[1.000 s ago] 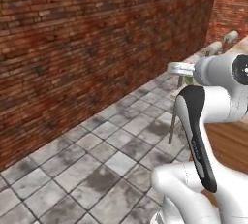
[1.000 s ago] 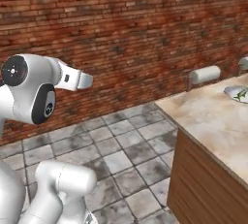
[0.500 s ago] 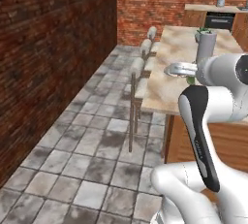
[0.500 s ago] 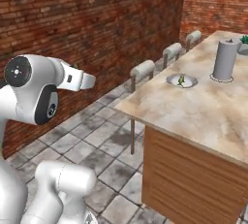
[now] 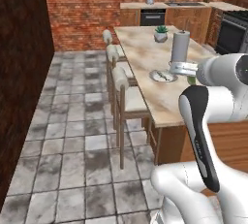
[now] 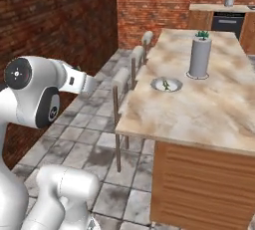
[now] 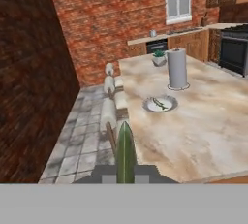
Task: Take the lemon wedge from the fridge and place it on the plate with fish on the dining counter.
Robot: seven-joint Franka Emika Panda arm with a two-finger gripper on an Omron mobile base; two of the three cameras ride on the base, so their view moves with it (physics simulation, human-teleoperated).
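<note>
In the left base view you see the dining counter running from upper centre toward the right, with the plate with fish at centre right and a paper towel roll just behind it. The white arm covers the lower right of the frame and cuts off the near end of the counter. The gripper juts leftward beside the plate; you cannot make out its fingers here, and a green scrap below it is too small to identify.

In the right base view the plate with fish lies at upper centre on the dining counter, apart from the paper towel roll. The gripper sits at centre left, over the tiled floor; its tips are cut off by its own body.

In the hand view a narrow green lemon wedge stands at bottom centre, rising from between the fingers and clamped there. The fingers themselves show low in the frame. The plate with fish lies at centre, well beyond the wedge, with stools along the counter's left edge.
</note>
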